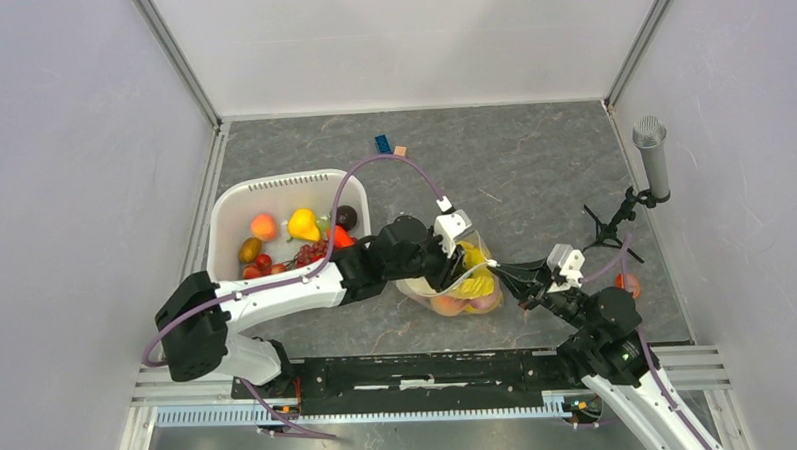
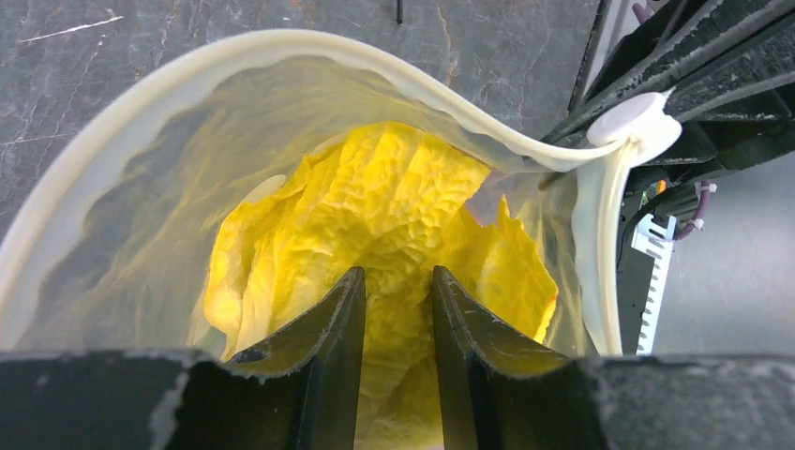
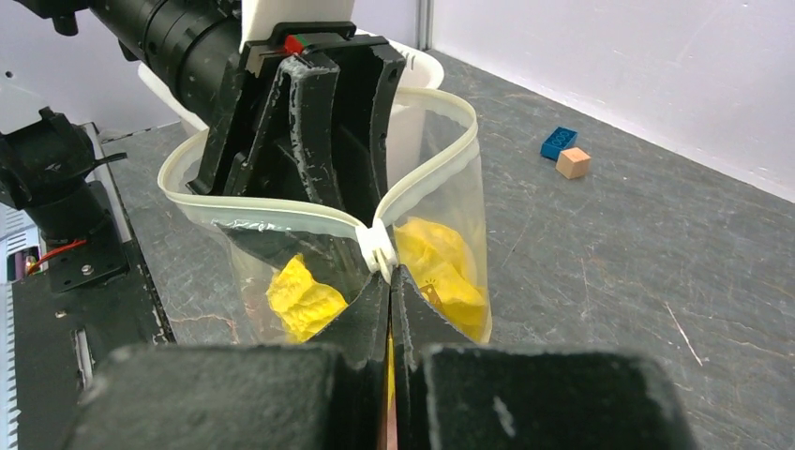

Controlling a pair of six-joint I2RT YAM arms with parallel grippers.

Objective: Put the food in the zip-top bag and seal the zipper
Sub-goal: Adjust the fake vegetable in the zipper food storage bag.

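Note:
The zip-top bag point(image 1: 439, 289) stands open on the table's middle, its mouth point(image 2: 375, 70) held wide. Inside lie the large crinkled yellow piece point(image 2: 394, 187) and peaches point(image 1: 447, 305). My left gripper point(image 2: 397, 272) is lowered into the mouth, jaws a little apart, with the yellow piece showing in the narrow gap below them. My right gripper point(image 3: 390, 272) is shut on the bag's rim just under the white slider point(image 3: 380, 248) of the zipper point(image 3: 281, 211). More food sits in the white basket point(image 1: 273, 181).
The basket stands left of the bag, under my left arm. A blue brick point(image 1: 383, 142) and a small wooden cube point(image 1: 400, 151) lie toward the back. A grey microphone on a stand point(image 1: 652, 156) rises at the right wall. A small orange thing point(image 1: 629, 282) lies by my right arm.

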